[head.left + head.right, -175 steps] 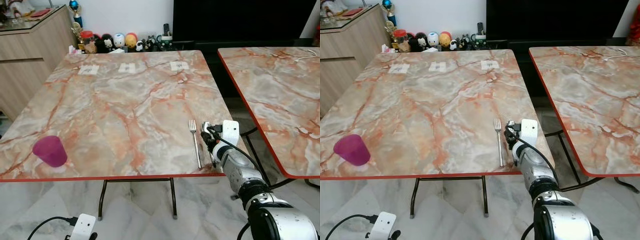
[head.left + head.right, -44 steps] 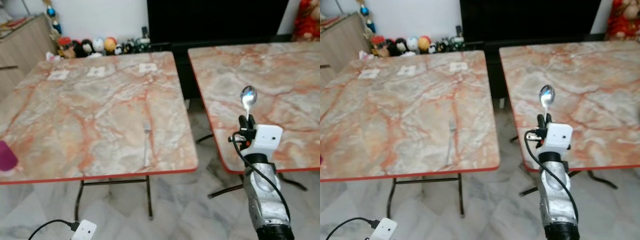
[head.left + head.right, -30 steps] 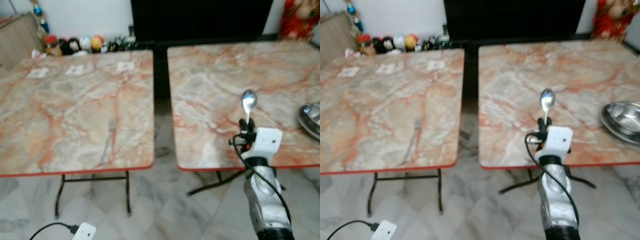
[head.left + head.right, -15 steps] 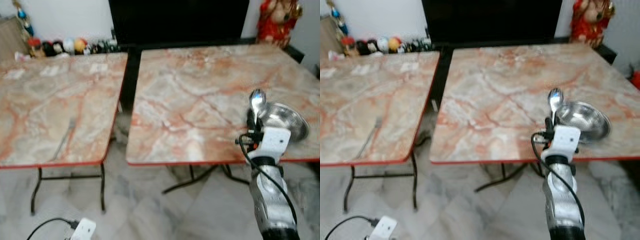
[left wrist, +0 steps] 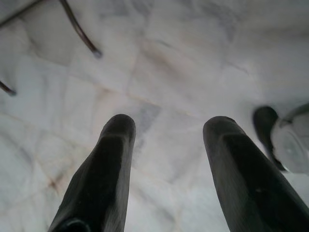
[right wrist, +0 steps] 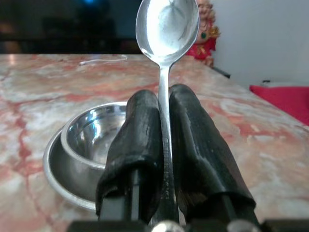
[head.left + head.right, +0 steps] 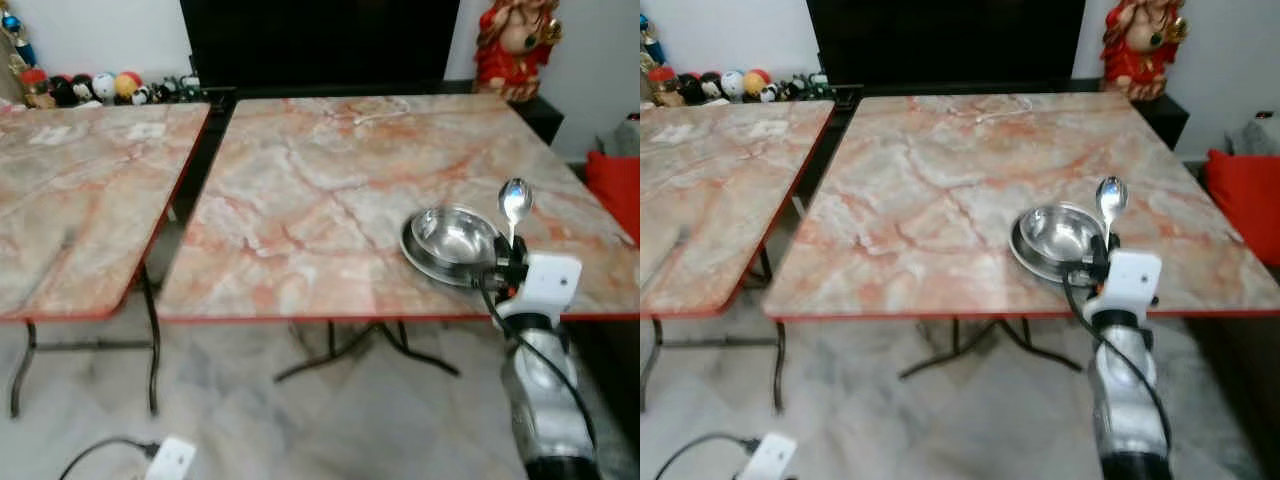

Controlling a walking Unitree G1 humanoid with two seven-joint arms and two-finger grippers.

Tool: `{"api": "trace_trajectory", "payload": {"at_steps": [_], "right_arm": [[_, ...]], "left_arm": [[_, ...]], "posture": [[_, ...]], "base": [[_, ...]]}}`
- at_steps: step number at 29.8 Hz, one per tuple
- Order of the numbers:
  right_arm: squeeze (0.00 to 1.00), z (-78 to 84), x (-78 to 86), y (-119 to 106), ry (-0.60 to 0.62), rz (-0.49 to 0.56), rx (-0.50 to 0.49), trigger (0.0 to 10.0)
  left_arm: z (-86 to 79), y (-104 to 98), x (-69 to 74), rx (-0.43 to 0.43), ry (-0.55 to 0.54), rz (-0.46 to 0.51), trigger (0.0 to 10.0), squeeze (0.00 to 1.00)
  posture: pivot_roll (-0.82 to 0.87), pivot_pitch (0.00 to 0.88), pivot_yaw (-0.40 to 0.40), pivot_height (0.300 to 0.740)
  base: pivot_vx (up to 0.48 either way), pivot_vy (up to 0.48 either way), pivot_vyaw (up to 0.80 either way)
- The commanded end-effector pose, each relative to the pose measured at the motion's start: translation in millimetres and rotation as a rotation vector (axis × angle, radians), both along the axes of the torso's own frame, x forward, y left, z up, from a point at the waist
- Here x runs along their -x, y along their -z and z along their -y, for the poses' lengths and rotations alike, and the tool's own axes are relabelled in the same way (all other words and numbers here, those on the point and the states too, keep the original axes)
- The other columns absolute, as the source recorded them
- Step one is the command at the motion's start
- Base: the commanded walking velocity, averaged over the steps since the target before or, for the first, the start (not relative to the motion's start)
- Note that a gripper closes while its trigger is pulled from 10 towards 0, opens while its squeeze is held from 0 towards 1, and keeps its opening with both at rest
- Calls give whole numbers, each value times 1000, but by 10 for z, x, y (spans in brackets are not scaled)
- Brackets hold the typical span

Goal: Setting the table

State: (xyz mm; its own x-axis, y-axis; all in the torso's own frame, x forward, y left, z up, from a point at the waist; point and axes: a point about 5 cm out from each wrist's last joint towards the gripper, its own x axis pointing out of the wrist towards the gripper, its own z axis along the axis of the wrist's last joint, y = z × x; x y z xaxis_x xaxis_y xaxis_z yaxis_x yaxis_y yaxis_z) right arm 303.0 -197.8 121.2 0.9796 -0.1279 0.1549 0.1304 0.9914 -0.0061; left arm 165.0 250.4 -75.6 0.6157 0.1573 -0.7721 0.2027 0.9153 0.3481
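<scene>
Right gripper [image 6: 161,159] is pinching a spoon [image 6: 167,29] upright, just beside the steel bowl [image 7: 455,236] near the table's [image 7: 300,220] front edge. Carrying appears under way; next it needs lowering beside the bowl.

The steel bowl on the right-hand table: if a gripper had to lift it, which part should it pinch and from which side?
Probably the near rim of the steel bowl, one finger inside and one outside, coming from above on the table's front edge. The bowl sits upright and open-topped on a plate, and its wall is thin. The right gripper is shut on the spoon.
</scene>
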Motion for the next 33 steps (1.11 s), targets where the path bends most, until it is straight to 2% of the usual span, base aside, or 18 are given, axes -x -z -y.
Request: {"api": "trace_trajectory", "payload": {"at_steps": [1,7,25,30,33], "right_arm": [[0,19,-2,-21,5,8,-3,10000],[0,4,-1,-22,-1,9,-4,10000],[0,-3,-36,-48,-8,15,2,10000],[0,38,-21,-52,11,17,2,10000],[0,126,-20,-89,47,30,-4,10000]], "left_arm": [[-44,-16,1,13,-21,13,10000,0],[-18,-19,-26,24,-17,15,10000,0],[20,-28,-66,40,-14,29,10000,0],[20,-35,-79,34,-3,32,10000,0],[24,-44,-101,24,8,35,10000,0]], "posture": [[26,0,34,740],[24,0,35,740],[22,0,31,740],[16,0,38,740],[5,0,47,740]], "base": [[0,0,0],[0,0,0],[334,0,0],[325,0,0],[80,0,0]]}}
